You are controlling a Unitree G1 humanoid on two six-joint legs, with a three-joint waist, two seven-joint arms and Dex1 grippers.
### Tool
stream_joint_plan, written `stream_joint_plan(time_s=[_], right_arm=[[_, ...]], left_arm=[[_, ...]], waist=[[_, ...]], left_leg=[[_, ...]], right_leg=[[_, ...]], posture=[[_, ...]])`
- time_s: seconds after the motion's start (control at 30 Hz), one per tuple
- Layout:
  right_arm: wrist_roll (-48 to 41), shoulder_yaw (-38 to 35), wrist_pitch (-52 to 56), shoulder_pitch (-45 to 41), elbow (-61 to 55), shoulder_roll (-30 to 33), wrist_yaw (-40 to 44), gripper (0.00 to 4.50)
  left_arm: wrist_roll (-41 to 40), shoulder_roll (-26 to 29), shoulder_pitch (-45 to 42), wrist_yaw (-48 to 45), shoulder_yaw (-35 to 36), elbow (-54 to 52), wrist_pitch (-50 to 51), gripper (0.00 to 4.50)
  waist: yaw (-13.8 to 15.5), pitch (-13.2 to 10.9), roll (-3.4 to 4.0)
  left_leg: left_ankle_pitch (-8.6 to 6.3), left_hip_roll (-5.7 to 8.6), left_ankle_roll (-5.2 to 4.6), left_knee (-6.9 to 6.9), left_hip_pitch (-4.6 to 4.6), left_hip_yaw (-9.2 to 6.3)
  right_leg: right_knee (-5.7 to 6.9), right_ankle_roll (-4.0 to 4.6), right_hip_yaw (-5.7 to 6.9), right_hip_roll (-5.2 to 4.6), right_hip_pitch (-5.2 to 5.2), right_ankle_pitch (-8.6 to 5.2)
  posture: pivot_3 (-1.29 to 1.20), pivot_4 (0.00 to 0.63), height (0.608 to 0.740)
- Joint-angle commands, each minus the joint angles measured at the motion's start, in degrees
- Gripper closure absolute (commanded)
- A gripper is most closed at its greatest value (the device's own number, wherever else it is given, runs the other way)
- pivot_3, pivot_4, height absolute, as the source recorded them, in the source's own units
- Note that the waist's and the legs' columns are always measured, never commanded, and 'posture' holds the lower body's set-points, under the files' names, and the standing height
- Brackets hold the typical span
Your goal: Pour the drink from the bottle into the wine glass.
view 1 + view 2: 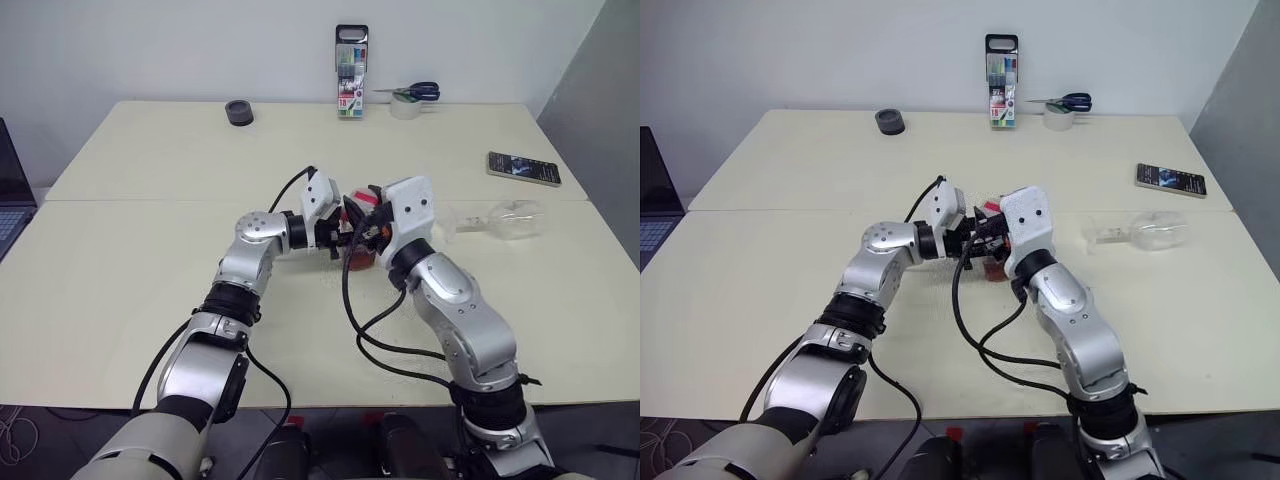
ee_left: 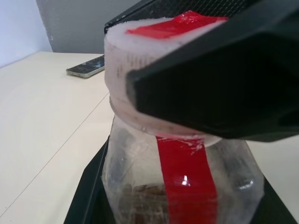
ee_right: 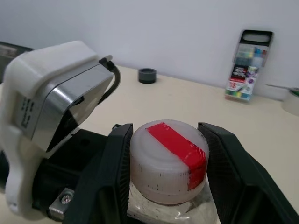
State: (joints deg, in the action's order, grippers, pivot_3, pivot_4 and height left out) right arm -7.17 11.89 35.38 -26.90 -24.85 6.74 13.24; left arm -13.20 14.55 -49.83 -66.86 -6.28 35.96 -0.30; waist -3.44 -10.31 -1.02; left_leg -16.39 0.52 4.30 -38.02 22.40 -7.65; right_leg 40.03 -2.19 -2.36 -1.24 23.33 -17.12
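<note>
Your left gripper (image 1: 338, 236) has its jaws clamped on the bottle (image 2: 182, 186), while your right gripper (image 3: 166, 161) brackets its cap (image 3: 168, 158), jaws touching. The wine glass (image 1: 505, 220) lies toppled on the desk (image 1: 120, 260), right of the bottle.

The bottle (image 3: 168, 161) stands on the table (image 1: 150, 260) near its middle, between the left hand (image 1: 335, 232) on its left and the right hand (image 3: 166, 172) on its right. The wine glass (image 1: 505, 220) lies on its side to the right of the bottle, well apart from it. A phone (image 1: 523, 168) lies behind the wine glass. Along the far edge, from left to right: a small round object (image 1: 239, 112), an upright pen case (image 1: 351, 72), and a tape roll (image 1: 405, 106) with scissors (image 1: 415, 92) on it.
</note>
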Motion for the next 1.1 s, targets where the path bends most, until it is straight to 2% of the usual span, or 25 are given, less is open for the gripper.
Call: stream_joint_plan(time_s=[0.03,0.13,0.23,0.3,0.4,0.53,0.67,0.8,1.1], right_arm=[[-7.67,-2.94,-3.21,-3.98,-0.72,5.59,13.75,2.64],[-15.99,-7.5,-0.24,-8.4,4.45,11.61,24.09,2.64],[-21.48,-9.88,3.82,-12.09,9.24,15.73,30.33,2.64],[-22.01,-9.56,5.09,-12.6,10.12,17.47,31.14,2.64],[-19.36,-9.04,2.7,-11.4,8.95,17.35,28.05,1.59],[-17.8,-9.3,3.58,-7.65,1.64,17.25,22.53,0.14],[-13.79,-6.95,4.51,-1.38,-7.77,14.59,13.04,0.13],[-7.39,-3.13,3.51,1.47,-9.62,8.0,2.93,0.13],[-0.57,0.76,0.33,0.15,-4.97,1.09,-3.5,0.13]], left_arm=[[-1.07,1.6,-0.28,-2.8,0.44,-2.3,1.34,2.77],[-1.49,2.66,-0.58,-5.45,0.13,-2.45,2.04,2.77],[-1.34,3.25,-1.29,-6.29,0.4,-2.03,1.81,2.77],[-1.24,3.35,-1.73,-5.65,0.94,-1.67,1.57,2.78],[-1.48,3.29,-1.43,-4.44,1.39,-2.21,2.08,2.78],[-1.75,3.07,-0.45,-3.34,1.3,-3.37,2.91,2.78],[-1.12,2.76,-0.42,-2.26,1.13,-2.92,2.51,2.78],[-0.76,2.42,-0.97,-1.91,1.06,-2.23,2.18,2.78],[-0.31,2.02,-1.55,-2.28,0.95,-1.34,1.57,2.78]], waist=[[-0.01,0.0,0.0],[-0.05,0.0,0.0],[-0.06,0.0,0.0],[-0.04,0.0,0.0],[-0.05,0.0,0.0],[0.06,0.0,0.0],[0.13,0.0,0.0],[0.04,0.0,0.0],[0.05,0.0,0.0]], left_leg=[[0.0,0.0,0.0,0.0,0.0,0.0],[-0.03,0.0,-0.05,0.0,-0.01,-0.02],[-0.11,-0.02,-0.19,0.0,-0.03,-0.02],[-0.11,-0.01,-0.2,0.0,-0.03,-0.02],[-0.11,-0.03,-0.19,0.01,-0.03,-0.03],[-0.07,-0.02,-0.12,0.0,-0.01,-0.04],[0.0,0.0,-0.01,-0.02,0.04,-0.07],[0.0,-0.01,0.0,-0.03,0.01,-0.04],[0.01,0.0,0.01,-0.03,-0.01,-0.04]], right_leg=[[0.0,0.0,0.0,0.0,0.0,0.0],[-0.02,0.0,0.03,0.01,-0.04,0.0],[-0.01,0.01,0.04,0.01,-0.04,0.0],[-0.01,0.01,0.03,0.0,-0.04,0.01],[-0.01,0.01,0.03,0.0,-0.04,0.01],[0.0,0.01,0.03,-0.03,-0.02,0.01],[-0.01,0.01,0.03,-0.06,-0.02,0.01],[0.02,0.01,0.01,-0.03,-0.02,0.01],[0.04,0.01,0.01,-0.02,-0.02,0.01]], posture=[[0.0,0.15,0.74],[0.0,0.15,0.74],[0.0,0.15,0.74],[0.0,0.15,0.74],[0.0,0.15,0.74],[0.0,0.15,0.74],[0.0,0.15,0.74],[0.0,0.15,0.74],[0.0,0.15,0.74]])
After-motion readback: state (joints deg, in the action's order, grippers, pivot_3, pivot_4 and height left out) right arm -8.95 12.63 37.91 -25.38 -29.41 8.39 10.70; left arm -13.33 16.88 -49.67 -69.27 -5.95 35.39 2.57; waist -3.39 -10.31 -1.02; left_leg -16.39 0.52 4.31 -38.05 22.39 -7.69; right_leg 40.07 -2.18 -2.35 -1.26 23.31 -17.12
